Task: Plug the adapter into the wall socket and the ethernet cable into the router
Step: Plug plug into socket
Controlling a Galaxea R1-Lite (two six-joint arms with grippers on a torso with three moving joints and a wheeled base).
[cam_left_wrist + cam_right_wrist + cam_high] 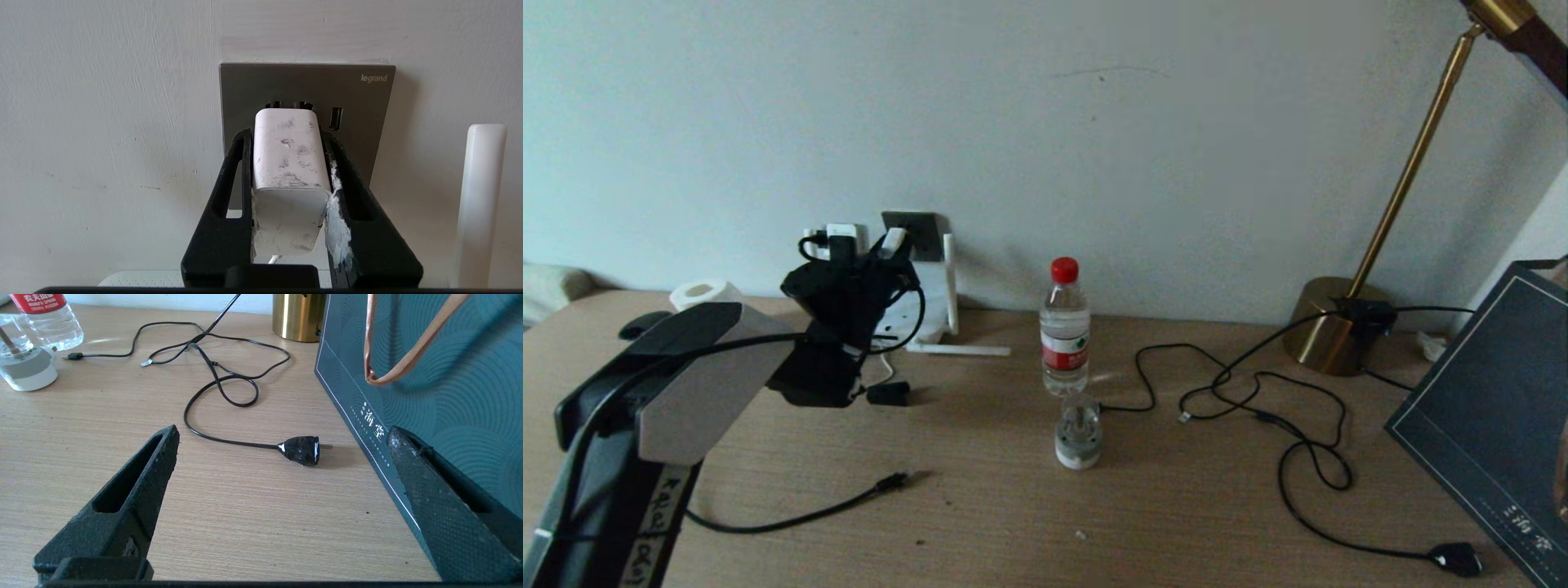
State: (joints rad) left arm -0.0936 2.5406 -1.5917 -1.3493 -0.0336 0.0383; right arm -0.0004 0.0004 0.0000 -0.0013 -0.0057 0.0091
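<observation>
Gripping the adapter (288, 163), left hand (288, 134) seemingly touches the wall socket (355, 102).

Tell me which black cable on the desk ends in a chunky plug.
The lamp cable on the right: its plug lies beside the dark bag. The ethernet cable, front left, ends in a slim connector.

Wooden table (980, 523). Clear water bottle (1064, 331), red cap, upright mid-table; small clear jar (1079, 433) just in front. Brass lamp base (1327, 327) by the wall. Black cable with chunky plug (301, 449). Dark teal bag (441, 388). Tissue roll (704, 293).
</observation>
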